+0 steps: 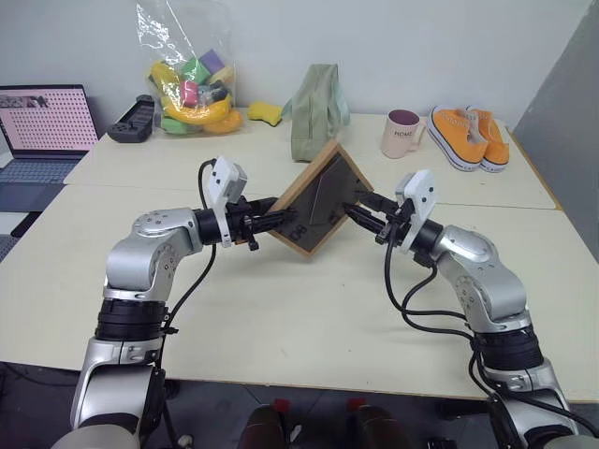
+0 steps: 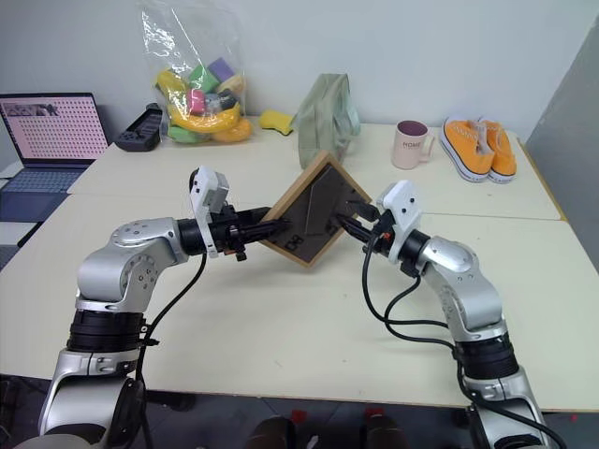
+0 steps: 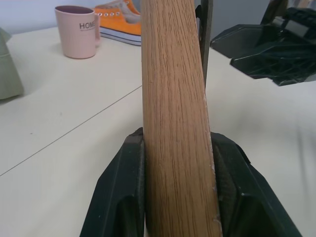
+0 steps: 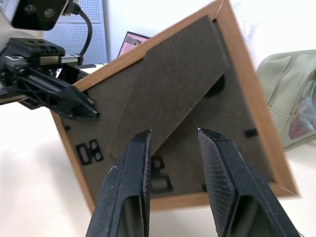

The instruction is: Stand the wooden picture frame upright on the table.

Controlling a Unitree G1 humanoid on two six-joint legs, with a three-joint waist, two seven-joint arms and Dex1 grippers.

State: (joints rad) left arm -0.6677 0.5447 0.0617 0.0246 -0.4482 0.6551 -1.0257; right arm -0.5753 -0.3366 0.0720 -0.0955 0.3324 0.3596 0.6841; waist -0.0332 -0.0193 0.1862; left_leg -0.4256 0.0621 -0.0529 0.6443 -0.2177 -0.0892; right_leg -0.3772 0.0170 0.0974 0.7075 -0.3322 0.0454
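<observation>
The wooden picture frame [image 1: 318, 198] hangs above the table [image 1: 309, 309], tilted on one corner like a diamond, with its dark back and fold-out stand toward me. My left gripper [image 1: 281, 220] is shut on the frame's light-wood edge [image 3: 175, 123], one black finger [image 3: 126, 187] on each side. My right gripper [image 4: 173, 133] is open just in front of the dark back [image 4: 182, 94], level with the lower end of the stand, and grips nothing. In the right wrist view my left gripper [image 4: 74, 101] shows at the frame's far edge.
At the back of the table stand a pink mug [image 1: 402, 133], orange shoes [image 1: 471, 136], a green bag [image 1: 316, 112], a plastic bag of toys [image 1: 192, 84], a yellow sponge [image 1: 265, 112] and a black controller [image 1: 131, 120]. A laptop [image 1: 42, 131] sits far left.
</observation>
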